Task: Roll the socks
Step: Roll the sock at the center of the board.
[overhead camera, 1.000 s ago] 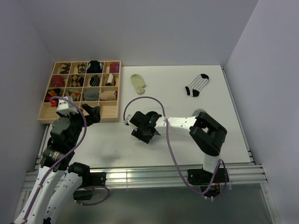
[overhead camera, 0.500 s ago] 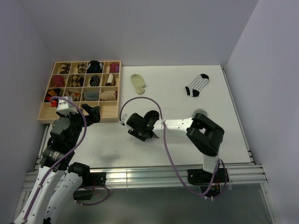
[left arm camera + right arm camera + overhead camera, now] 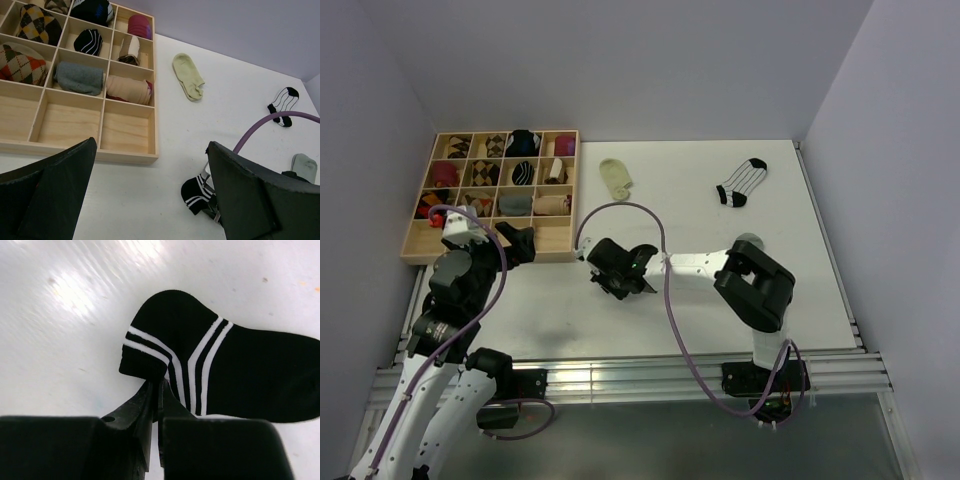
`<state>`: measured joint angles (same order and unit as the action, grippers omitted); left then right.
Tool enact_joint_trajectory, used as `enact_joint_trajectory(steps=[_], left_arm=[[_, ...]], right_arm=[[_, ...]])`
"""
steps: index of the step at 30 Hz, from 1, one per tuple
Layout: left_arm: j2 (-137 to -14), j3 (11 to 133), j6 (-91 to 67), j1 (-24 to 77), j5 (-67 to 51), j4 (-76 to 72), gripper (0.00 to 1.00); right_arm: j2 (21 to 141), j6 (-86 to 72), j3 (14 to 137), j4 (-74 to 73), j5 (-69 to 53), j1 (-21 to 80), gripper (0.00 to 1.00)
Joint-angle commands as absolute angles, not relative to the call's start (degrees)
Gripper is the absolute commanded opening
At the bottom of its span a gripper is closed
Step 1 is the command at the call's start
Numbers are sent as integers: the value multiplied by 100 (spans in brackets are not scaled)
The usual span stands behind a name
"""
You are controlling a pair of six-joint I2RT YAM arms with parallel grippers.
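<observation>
1 black sock (image 3: 250,375) lengthwise across right wrist view, banded end in right tool (image 3: 156,388) pinch

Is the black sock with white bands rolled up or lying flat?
Flat: the black sock lies spread out unrolled, the right gripper pinching its edge.

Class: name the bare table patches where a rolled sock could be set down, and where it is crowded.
Free: the far strip between the cream sock and striped sock; the near table between the left arm and right claw. Crowded: around the right claw, shut on the black sock, and the tray, upper rows filled.
</observation>
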<state>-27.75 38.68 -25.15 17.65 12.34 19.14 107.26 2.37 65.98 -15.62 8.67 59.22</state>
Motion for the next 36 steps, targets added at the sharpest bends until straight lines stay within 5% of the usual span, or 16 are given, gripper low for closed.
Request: enact_joint_trajectory(steps=[1, 16, 36], left_arm=[[-2848, 3867, -2522, 1740, 1117, 1723, 99], [-4086, 3710, -4409, 1933, -88, 1751, 98], [-6932, 3331, -7136, 3418, 615, 361, 79]], right_arm=[[10881, -395, 6917, -1512, 230, 5766, 0], [10802, -2258, 6224, -134, -2934, 4369, 0], [10732, -2171, 5730, 378, -2672, 4289, 0]])
